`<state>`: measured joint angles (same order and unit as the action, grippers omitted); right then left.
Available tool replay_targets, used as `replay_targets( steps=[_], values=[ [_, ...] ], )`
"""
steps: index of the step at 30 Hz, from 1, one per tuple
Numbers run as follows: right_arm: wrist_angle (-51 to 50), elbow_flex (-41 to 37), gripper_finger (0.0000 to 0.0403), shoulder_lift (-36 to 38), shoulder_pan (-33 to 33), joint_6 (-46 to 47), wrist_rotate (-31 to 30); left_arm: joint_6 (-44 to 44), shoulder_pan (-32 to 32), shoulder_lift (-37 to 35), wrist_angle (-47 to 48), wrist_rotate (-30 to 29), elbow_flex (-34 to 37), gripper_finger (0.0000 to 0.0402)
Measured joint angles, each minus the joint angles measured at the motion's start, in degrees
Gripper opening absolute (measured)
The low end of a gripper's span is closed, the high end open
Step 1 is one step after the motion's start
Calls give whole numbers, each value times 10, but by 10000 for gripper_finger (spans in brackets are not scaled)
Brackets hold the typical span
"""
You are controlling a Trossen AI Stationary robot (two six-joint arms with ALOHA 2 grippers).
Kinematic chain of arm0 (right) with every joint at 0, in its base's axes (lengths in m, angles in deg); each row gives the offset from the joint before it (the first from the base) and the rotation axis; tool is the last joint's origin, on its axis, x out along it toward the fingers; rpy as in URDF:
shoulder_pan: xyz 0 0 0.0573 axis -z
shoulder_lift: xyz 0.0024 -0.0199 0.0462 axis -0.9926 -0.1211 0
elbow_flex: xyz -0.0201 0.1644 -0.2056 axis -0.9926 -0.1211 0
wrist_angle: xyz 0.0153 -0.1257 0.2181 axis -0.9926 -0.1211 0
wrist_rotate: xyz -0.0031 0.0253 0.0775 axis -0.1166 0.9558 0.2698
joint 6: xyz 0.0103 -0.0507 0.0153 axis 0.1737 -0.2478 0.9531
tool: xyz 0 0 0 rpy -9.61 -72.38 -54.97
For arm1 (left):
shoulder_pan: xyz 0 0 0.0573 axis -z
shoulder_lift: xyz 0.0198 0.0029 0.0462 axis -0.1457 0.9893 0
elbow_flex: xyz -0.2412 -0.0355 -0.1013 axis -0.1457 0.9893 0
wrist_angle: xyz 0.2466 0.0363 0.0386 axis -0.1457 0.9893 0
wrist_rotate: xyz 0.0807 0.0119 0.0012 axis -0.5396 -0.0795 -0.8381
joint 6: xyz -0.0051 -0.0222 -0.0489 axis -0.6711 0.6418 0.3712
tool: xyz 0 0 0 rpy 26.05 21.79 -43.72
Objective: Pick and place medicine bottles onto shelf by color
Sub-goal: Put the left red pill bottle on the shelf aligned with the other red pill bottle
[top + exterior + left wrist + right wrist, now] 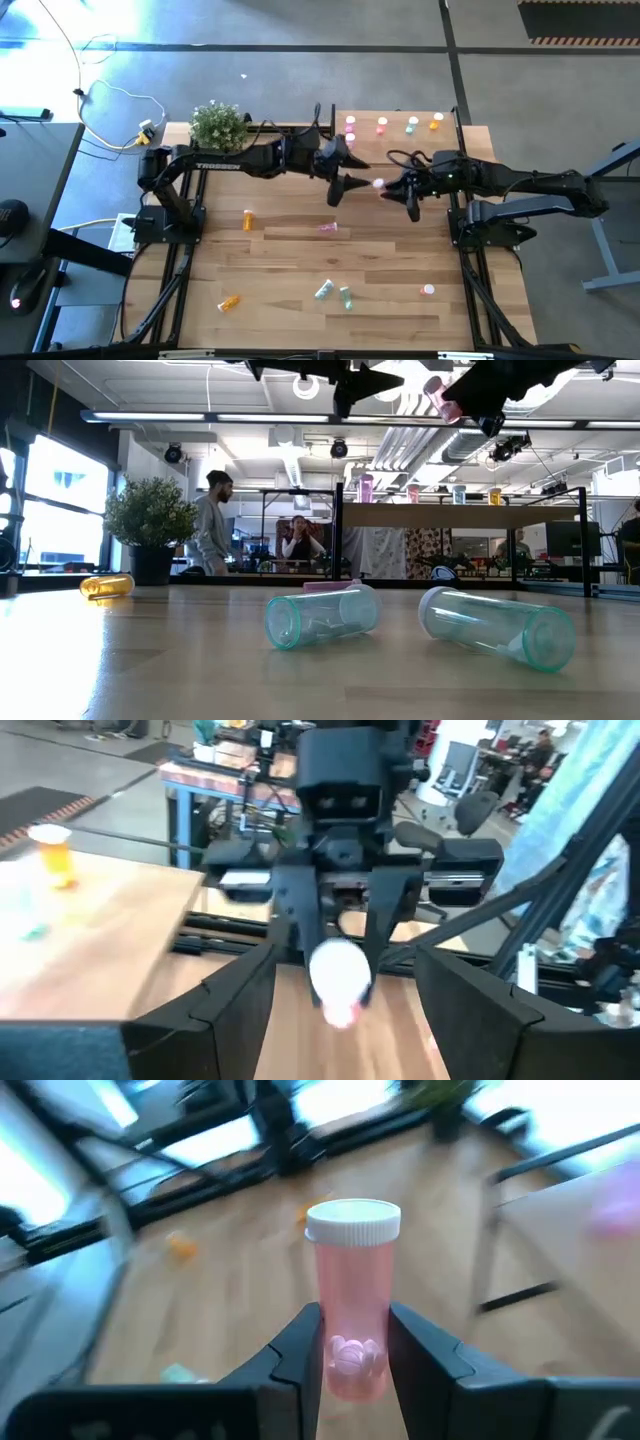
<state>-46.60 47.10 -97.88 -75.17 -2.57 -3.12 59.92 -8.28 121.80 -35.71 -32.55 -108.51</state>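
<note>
White "TROSSEN" lettering marks the left arm (225, 165). The left gripper (352, 184) spreads its fingers, empty, the pink white-capped plastic medicine bottle (351, 1295) just beyond their tips. The right gripper (352, 1342) fingers pinch that bottle above the striped wooden tabletop (300, 270).

Three orange bottles (248, 219), six pink (378, 184), three green (323, 290)

Pink white-capped bottle (352, 1295) held aloft; others lie on table, several stand on shelf (400, 135).
</note>
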Motion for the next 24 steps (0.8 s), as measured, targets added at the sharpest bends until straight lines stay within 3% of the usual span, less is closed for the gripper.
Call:
replay_targets(
  steps=[9, 16, 20, 24],
  values=[
    [53, 0, 87, 75, 0, -14, -277, -62, -48, -61, 39, 0, 0, 227],
    [78, -14, 87, 93, 0, 3, -456, -101, -92, -118, 40, 0, 0, 227],
    [111, -63, 87, 91, 0, 56, -497, -120, -121, -143, 45, 0, 0, 227],
    [235, -130, 87, 83, 0, 62, -501, -116, -148, -155, 49, 0, 0, 227]
  ],
)
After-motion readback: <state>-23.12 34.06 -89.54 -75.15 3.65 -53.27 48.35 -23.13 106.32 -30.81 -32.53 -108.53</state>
